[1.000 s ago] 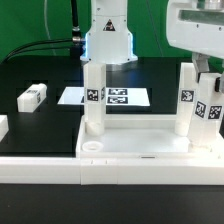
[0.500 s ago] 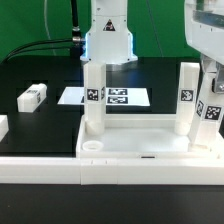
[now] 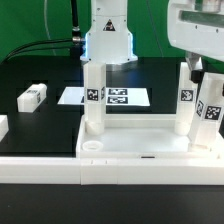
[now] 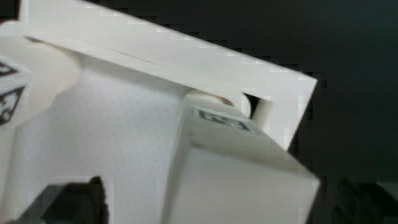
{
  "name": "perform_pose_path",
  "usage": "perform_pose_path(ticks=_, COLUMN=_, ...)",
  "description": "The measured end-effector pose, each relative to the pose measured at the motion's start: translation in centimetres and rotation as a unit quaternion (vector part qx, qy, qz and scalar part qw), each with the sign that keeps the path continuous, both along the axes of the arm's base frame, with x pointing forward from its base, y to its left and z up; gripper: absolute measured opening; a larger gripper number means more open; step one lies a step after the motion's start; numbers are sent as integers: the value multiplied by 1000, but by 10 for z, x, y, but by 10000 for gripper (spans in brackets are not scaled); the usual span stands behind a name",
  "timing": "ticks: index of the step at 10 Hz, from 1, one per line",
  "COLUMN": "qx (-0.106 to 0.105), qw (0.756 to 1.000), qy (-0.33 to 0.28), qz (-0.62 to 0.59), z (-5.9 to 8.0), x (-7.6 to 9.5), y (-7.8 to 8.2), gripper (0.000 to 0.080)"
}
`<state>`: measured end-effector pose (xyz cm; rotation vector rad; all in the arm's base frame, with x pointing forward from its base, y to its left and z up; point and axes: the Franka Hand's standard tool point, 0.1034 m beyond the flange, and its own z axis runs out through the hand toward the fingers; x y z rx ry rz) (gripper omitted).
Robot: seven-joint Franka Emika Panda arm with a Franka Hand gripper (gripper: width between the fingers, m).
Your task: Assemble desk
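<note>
**Gripper open above the near-right leg**

The black table point(image 3: 40, 75) carries a white plastic rectangular tray-like desk top point(image 3: 140, 150) at the near right. Three white square tagged posts stand in its corners: the far-left leg point(image 3: 93, 98), the far-right leg point(image 3: 186, 100) and the near-right leg point(image 3: 212, 112), which leans. A loose leg point(image 3: 33, 97) lies well apart, at the left. The two-finger gripper point(image 3: 203, 70) hovers over the near-right leg, jaws spread wide, clamping nothing.

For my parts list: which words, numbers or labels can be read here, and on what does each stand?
Readable words, numbers, brands: none.
Marker board: black-and-white square tags, patterns only, no letters.
Upright legs, e.g. the exterior view's left one: same tags, no letters.
Wrist view: tag on a leg, blurred.
</note>
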<state>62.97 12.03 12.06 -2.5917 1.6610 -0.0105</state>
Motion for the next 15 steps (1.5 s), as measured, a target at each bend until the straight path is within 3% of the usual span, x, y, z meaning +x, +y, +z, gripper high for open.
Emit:
perform_pose_path(ticks=2, qx=-6, qw=997, qy=0, qz=76, z=-1, x=-1, y=-1, gripper=649)
perform_pose_path(ticks=4, qx=-31, qw=978, qy=18, qz=206, z=2, x=2, y=-5, gripper=649)
perform_pose_path(ticks=10, qx=-55, qw=901, qy=24, qz=430, z=3, x=5, y=4, gripper=649)
perform_pose_path(ticks=13, qx=-69, qw=851, qy=28, qz=520, z=1, x=2, y=9, gripper=649)
perform_pose_path(ticks=14, qx=-68, qw=836, qy=29, qz=545, z=0, x=3, y=7, gripper=546)
perform_pose_path(ticks=15, qx=-68, qw=836, qy=28, qz=544, z=0, x=3, y=7, gripper=410)
